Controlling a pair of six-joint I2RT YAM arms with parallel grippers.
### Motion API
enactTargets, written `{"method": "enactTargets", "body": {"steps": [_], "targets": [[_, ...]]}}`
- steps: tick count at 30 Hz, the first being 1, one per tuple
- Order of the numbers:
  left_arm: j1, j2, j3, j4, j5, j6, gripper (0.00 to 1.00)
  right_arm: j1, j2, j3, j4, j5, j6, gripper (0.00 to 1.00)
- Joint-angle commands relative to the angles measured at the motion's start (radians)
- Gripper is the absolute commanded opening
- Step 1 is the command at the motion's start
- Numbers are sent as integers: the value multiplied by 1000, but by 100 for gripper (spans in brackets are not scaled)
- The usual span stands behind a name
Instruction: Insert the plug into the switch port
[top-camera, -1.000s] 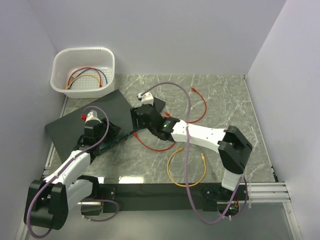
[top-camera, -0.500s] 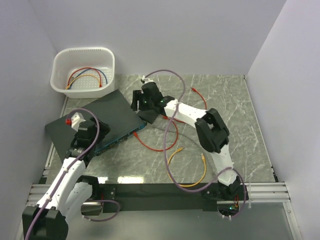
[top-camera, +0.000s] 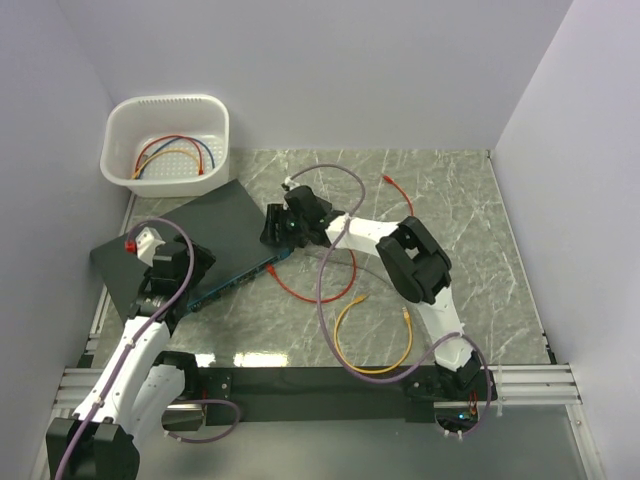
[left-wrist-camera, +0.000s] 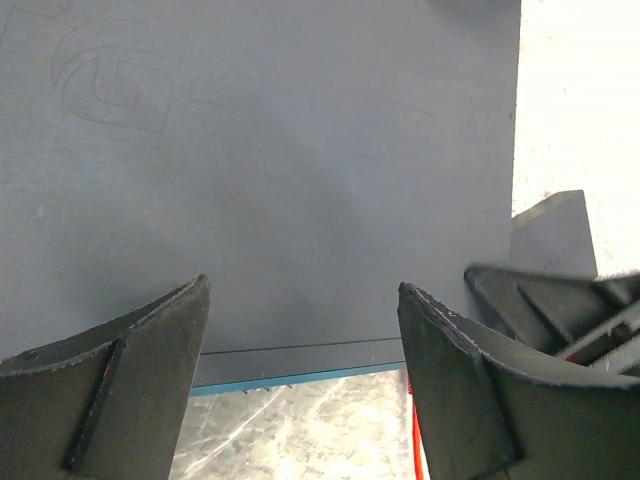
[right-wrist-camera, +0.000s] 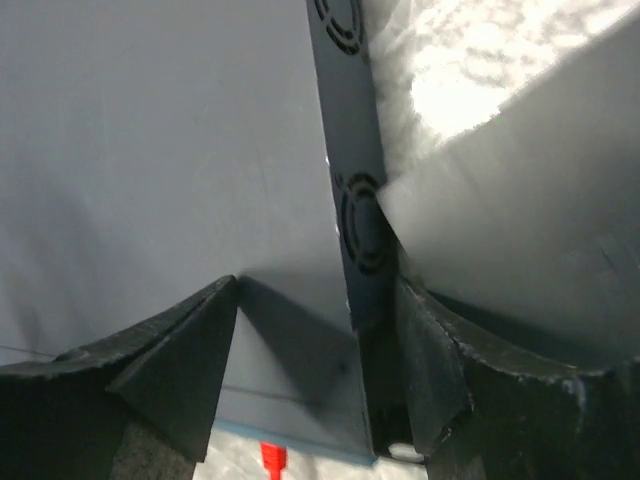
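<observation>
Your left gripper (left-wrist-camera: 303, 290) hangs open and empty over the switch (top-camera: 190, 225). Your right gripper (right-wrist-camera: 318, 285), also open and empty, hovers at the switch's corner. The plug (right-wrist-camera: 270, 458) lies just beyond the right gripper, at the teal front (left-wrist-camera: 300, 378). I cannot tell whether it is seated, so the next move is likely to check it, then press it home.

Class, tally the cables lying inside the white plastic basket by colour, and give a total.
Thin red cable: 1
Thin orange cable: 1
Thin blue cable: 1
Total: 3, all inside the white plastic basket
</observation>
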Motion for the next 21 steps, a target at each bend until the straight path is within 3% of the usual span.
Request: {"method": "enactTargets", "body": {"steps": [1,5,15,21], "targets": [[5,0,-5,50,24,0,81,62,-128,-131,43,6,39,69],[5,6,-21,68,38,0,81,119,-191,-246,61,54,42,68],[5,4,-35,93,48,8,80,191,-279,-311,20,112,42,67],[5,24,-52,137,82,11,80,220,-341,-313,-75,304,1,67]]}}
